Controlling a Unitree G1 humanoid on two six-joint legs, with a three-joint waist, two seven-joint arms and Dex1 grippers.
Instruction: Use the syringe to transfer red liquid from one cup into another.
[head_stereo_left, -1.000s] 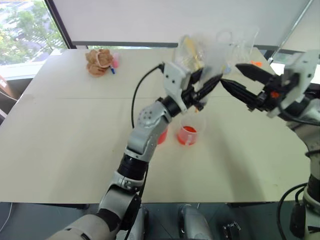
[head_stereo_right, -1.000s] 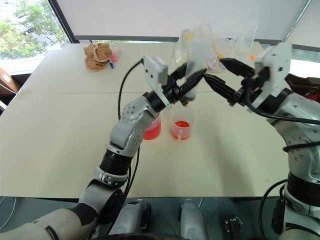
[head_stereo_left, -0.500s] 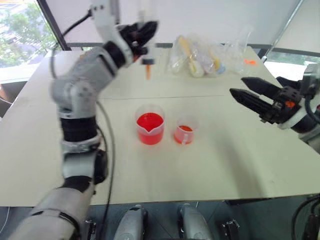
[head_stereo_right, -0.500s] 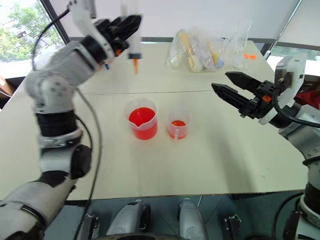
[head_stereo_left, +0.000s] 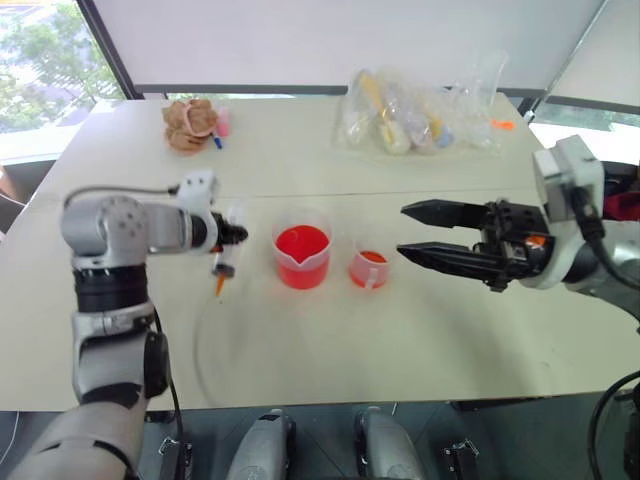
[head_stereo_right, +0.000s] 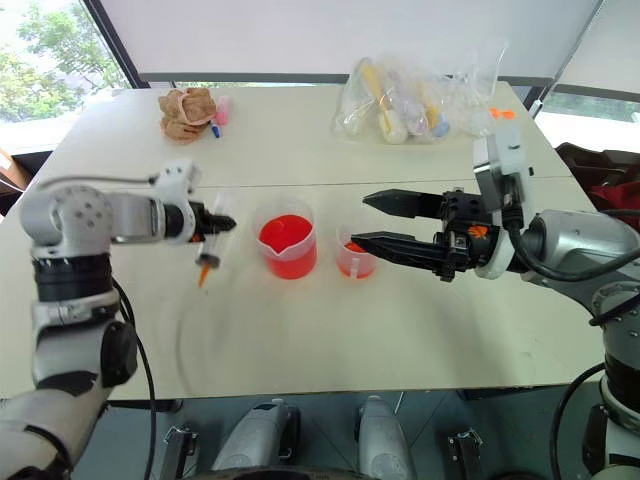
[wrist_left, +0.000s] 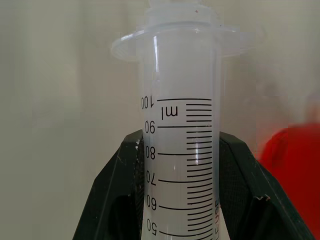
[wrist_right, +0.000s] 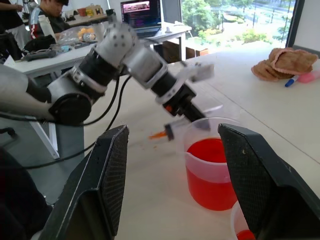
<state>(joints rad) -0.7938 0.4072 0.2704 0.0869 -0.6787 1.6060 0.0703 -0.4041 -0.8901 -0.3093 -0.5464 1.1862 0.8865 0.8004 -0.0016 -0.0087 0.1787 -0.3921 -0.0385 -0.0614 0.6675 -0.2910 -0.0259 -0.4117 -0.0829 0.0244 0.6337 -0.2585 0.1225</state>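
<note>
Here the left gripper hides part of the syringe barrel.

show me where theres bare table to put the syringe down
Bare table runs along the near edge in front of the beaker and small cup, and between the brown cloth and the bag. Crowded: the middle, between left claw and right claw.

A pale bench with a seam across it stands before a white blind and dark-framed windows showing green trees in daylight, while another desk with a laptop stands behind, near more windows.
</note>
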